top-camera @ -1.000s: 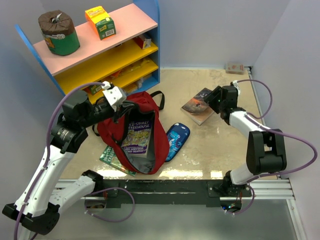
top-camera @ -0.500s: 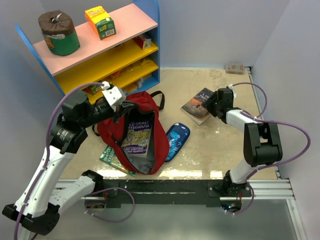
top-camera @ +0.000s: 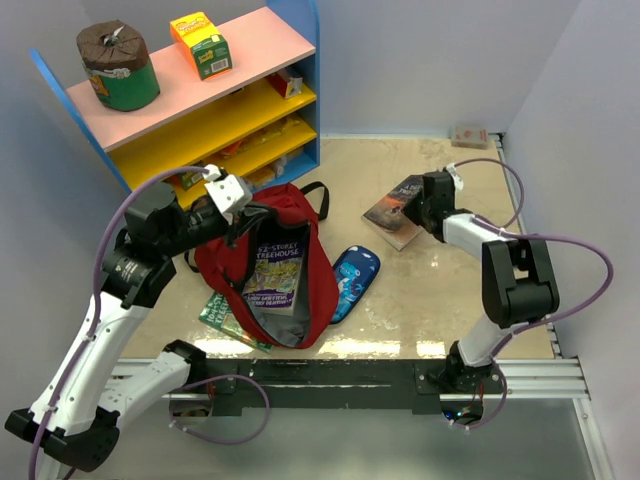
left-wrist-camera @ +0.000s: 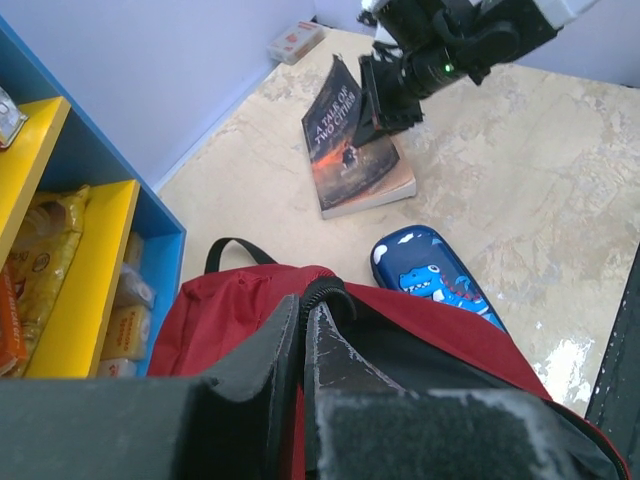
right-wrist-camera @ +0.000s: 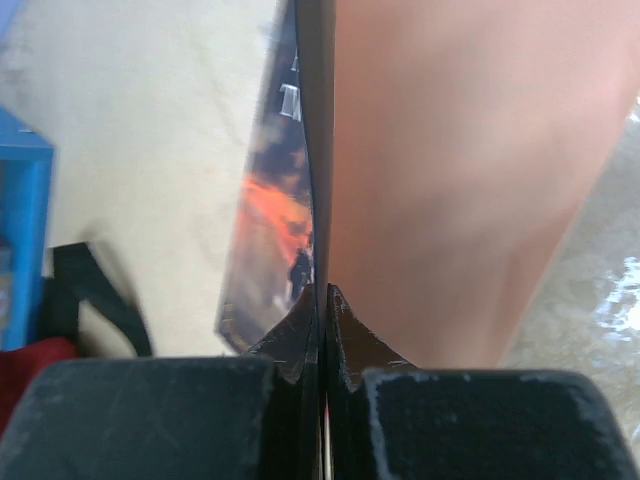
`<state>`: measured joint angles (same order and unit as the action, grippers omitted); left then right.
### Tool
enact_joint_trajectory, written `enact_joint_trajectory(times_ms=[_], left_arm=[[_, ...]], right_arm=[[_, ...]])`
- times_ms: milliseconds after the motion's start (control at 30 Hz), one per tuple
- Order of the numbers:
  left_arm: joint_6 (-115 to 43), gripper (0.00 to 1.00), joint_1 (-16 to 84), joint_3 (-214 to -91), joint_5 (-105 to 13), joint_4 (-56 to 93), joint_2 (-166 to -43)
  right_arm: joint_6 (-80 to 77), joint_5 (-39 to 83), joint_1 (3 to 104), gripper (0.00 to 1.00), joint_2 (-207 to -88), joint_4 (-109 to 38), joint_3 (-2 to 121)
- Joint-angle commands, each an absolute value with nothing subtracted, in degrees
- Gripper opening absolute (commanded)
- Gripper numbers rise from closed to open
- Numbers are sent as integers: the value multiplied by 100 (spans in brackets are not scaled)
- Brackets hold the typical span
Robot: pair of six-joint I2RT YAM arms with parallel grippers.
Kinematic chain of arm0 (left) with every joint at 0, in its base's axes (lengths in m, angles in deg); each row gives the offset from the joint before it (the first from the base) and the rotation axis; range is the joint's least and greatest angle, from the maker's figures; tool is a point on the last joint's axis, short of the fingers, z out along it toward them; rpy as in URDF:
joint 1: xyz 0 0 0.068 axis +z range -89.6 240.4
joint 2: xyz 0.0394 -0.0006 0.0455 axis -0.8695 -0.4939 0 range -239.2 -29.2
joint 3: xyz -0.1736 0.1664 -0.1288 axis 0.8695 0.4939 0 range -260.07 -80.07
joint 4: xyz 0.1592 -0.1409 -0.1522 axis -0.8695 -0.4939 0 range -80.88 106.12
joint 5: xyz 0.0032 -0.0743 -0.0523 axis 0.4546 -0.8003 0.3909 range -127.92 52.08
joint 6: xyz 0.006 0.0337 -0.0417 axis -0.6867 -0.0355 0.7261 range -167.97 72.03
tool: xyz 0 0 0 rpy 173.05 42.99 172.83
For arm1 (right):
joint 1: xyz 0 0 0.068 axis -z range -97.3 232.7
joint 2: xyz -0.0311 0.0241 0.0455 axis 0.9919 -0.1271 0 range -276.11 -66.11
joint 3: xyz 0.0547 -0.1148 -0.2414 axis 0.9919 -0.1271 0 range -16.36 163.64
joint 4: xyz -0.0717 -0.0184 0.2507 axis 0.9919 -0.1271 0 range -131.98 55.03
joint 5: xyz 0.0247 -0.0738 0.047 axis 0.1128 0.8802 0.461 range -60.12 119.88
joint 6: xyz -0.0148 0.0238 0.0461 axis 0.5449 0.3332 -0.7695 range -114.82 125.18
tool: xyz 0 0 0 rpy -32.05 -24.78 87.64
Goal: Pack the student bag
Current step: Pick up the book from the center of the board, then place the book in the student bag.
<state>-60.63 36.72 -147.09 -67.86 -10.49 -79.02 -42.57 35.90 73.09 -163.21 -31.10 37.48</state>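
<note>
Place: robot lab cell, staged as a schoolroom corner.
Enclosure: plain pale walls [top-camera: 430, 60] box in my beige table [top-camera: 440, 295].
Mount: bare metal rail [top-camera: 545, 380] at my base; purple cables [top-camera: 611, 278] loop free.
Props: blue shelf unit [top-camera: 305, 80], pink and yellow boards.

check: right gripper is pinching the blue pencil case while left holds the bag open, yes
No: the right gripper pinches the book, not the pencil case, per the left wrist view; the left gripper holds the student bag open.

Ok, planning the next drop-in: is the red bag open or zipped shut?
Open: the bag gapes, a book showing inside, left gripper pinching its rim.
</note>
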Motion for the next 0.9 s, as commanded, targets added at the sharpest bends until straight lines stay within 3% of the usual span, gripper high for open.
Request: enact_joint_trajectory(times_ms=[0,333,867], left_arm=[[-6202,0,3676,-14503,-7080,-462,-7719],[-6379,0,3685,-14002,-6930,-357,-7675],[-6247,0,3685,-13799,-6860,-172,-7447]], right_arm=[[-3764,3857,7066,0,-15534,-3478,4592],[-3051,3814,6547,0,-14856,-5070,6281],[-2567,3541,5247,0,-14802,-7828,9471]])
